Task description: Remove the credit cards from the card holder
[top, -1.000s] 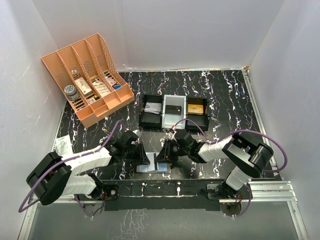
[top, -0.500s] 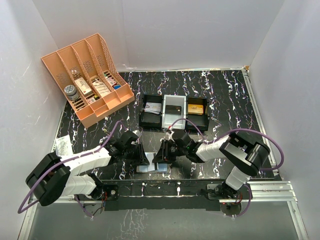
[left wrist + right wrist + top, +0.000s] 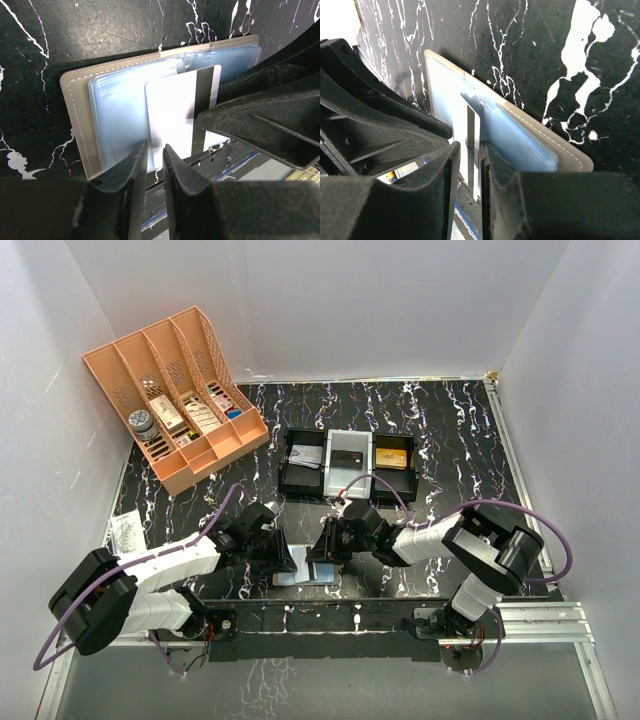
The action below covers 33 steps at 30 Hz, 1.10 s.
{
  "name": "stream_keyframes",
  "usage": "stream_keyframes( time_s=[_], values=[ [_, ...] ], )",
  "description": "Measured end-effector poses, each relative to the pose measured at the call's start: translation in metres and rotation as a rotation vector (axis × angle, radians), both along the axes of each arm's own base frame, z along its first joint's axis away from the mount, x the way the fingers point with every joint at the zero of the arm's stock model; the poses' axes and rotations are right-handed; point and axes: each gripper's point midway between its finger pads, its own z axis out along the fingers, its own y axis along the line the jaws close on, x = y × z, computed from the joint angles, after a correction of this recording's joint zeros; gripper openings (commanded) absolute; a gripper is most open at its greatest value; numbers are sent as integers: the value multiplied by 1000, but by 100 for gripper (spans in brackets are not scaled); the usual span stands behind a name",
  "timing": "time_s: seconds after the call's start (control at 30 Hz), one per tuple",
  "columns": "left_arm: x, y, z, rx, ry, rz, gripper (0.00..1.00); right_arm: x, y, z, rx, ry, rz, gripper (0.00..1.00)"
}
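The card holder (image 3: pixel 300 578) lies open near the table's front edge, grey-brown outside (image 3: pixel 80 115) with blue sleeves (image 3: pixel 530 145). A white credit card (image 3: pixel 172 115) with a black stripe sticks partway out of a sleeve toward the front edge. My right gripper (image 3: pixel 322 558) reaches in from the right, its jaws (image 3: pixel 469 150) slightly open around that card's (image 3: pixel 476 127) protruding end. My left gripper (image 3: pixel 288 560) rests at the holder's near edge. Its tips (image 3: pixel 155 150) are almost together with nothing between them. The right fingers (image 3: pixel 260 120) fill the right side of the left wrist view.
A black three-compartment tray (image 3: pixel 284 472) with cards inside stands behind the holder. An orange lattice organiser (image 3: pixel 180 390) with small items sits at the back left. The table's front edge and metal rail (image 3: pixel 330 612) lie just below the holder. White walls surround the table.
My right gripper has slid slightly left over the holder and its jaws have stayed slightly open around the card. The left gripper and the holder have stayed put.
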Motion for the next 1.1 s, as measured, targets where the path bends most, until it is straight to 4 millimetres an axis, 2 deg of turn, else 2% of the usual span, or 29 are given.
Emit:
stream_keyframes(
  time_s=[0.27, 0.47, 0.73, 1.0, 1.1],
  values=[
    [-3, 3, -1, -3, 0, 7, 19, 1, -2, 6, 19, -51, -28, 30],
    [-4, 4, -1, -11, -1, 13, 19, 0, -2, 5, 9, -12, -47, 30],
    [-6, 6, -1, -1, 8, 11, 19, -6, 7, 3, 51, 52, -25, 20],
    [-9, 10, -1, 28, 14, -2, 18, -7, 13, 3, 62, 74, -13, 0],
    [-9, 10, -1, 28, 15, -1, 18, -7, 14, 4, 63, 71, -11, 0]
  ],
)
